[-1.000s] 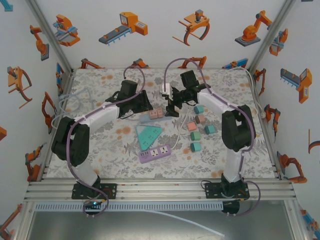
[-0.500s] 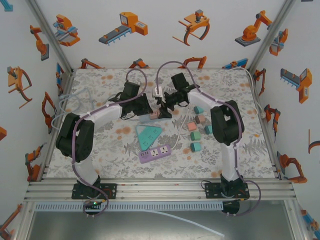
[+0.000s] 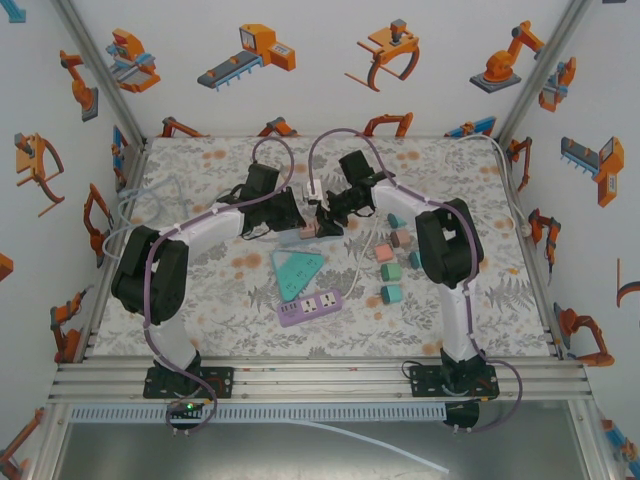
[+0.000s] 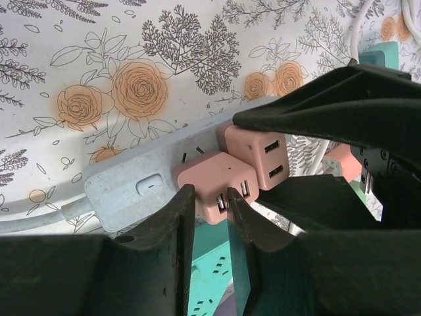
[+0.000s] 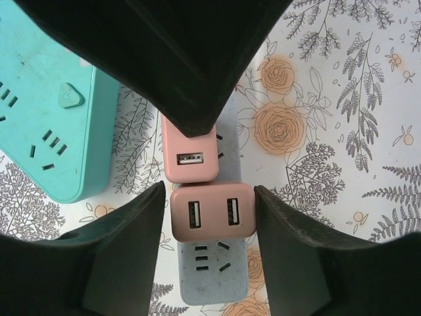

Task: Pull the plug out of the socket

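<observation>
1. Two pink plugs are counted, seated side by side in one grey power strip [image 5: 214,283] at the far middle of the table [image 3: 200,320]. One is a two-port plug [image 5: 212,210], and touching it is another two-port plug [image 5: 191,158].
2. The right plug is straddled by the right gripper [image 5: 209,191]. One finger [image 5: 289,250] is laid against its side and a sliver of table shows at the other, so a firm hold cannot be told.
3. The left gripper [image 4: 210,195] is drawn nearly together just before the nearer plug, with nothing seen clamped.
4. One teal power strip [image 3: 297,270] and one purple power strip [image 3: 310,305] are seen nearer the front edge. Six small blocks [image 3: 390,293] are scattered to their right.
5. Compared with a second ago, both grippers are still close to the plugs. The right one has been shifted leftward and narrowed from wide, and the left one has also been narrowed.
</observation>
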`<move>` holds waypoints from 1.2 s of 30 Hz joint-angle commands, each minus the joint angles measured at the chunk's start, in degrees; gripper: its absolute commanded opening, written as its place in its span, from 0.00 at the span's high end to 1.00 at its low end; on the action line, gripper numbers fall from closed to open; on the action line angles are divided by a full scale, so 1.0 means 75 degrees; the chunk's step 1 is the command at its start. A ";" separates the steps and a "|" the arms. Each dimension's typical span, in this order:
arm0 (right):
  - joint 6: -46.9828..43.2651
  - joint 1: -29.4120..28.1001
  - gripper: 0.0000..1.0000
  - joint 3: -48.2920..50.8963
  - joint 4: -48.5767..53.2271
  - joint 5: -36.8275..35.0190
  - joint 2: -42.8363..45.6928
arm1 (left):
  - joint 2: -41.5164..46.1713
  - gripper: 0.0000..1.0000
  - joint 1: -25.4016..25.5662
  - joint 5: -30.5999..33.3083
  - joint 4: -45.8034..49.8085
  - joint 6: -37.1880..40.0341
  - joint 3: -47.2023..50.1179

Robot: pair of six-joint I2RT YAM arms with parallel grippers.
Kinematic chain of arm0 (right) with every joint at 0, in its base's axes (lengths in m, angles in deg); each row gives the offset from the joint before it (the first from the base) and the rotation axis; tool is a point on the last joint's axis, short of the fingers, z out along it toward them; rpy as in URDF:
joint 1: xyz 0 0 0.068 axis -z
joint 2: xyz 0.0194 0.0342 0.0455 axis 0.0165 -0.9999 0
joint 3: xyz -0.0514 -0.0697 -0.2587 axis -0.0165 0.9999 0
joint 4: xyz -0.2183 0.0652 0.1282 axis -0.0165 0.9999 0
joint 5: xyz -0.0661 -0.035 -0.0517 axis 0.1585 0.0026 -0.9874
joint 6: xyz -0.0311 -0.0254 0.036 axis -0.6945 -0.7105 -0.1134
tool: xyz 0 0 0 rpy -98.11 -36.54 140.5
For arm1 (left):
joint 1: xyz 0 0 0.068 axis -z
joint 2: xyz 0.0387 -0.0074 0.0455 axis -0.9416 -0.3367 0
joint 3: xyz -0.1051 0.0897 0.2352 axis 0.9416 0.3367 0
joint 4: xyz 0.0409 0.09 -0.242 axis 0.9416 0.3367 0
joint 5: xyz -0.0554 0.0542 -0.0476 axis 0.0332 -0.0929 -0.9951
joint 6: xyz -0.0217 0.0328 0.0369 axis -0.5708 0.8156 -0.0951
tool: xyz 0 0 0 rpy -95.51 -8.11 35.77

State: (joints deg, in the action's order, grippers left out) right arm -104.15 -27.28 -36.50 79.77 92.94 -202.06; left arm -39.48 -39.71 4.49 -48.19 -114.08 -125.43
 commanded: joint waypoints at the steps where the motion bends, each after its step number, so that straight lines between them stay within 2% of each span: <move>1: -0.0232 -0.0079 0.54 -0.0355 0.0251 0.0053 -0.0019 | -0.0210 0.71 0.0028 -0.0115 0.0496 0.0256 0.0236; 18: -0.0233 -0.0186 0.81 -0.0577 0.0490 0.0581 0.0705 | -0.0305 0.71 0.0266 -0.0002 0.0736 0.0534 0.0671; 36: -0.0216 -0.0186 0.93 -0.0624 0.0621 0.0871 0.1025 | -0.0281 0.71 0.0290 0.0147 0.0840 0.0625 0.0737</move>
State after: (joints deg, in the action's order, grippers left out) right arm -105.98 -27.70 -38.25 85.50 91.21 -201.38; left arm -38.63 -38.73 3.79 -50.44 -112.51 -123.09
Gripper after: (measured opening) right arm 0.439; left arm 0.295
